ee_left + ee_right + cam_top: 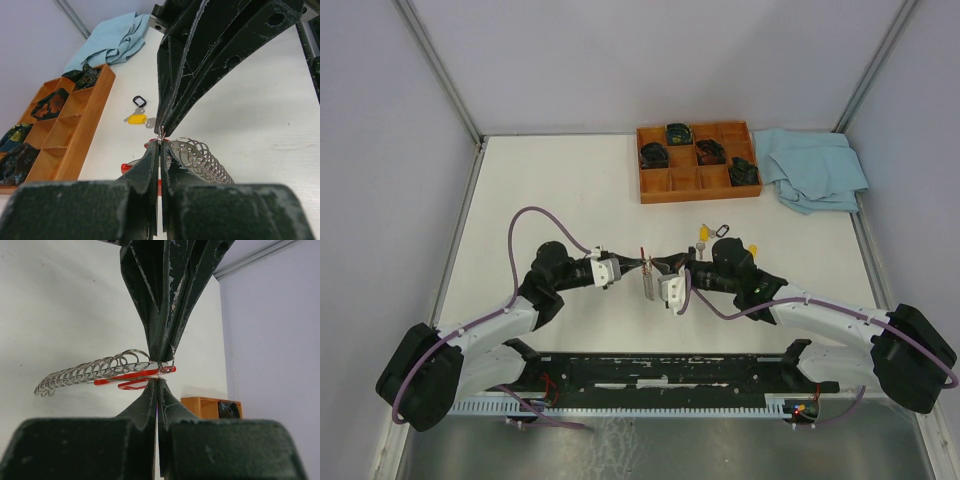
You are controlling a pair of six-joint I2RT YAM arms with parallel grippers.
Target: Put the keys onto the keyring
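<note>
Left gripper [160, 150] and right gripper [157, 385] are both pinched tight on the keyring [135, 375], nose to nose above the table [550, 190], in front of the wooden tray [700, 197]. It's thin, stiff, slippery wire, so I'd hold the flat red band [107, 381]. A yellow key [136, 119] lies nearer the tray.

My left arm [500, 322] and right arm [830, 318] use white link covers and black joint housings. A purple cable [520, 222] loops along each. My left claw [638, 264] and right claw [660, 266] carry matte black fingers [142, 172], edges scuffed pale, webs drilled with round holes.
</note>
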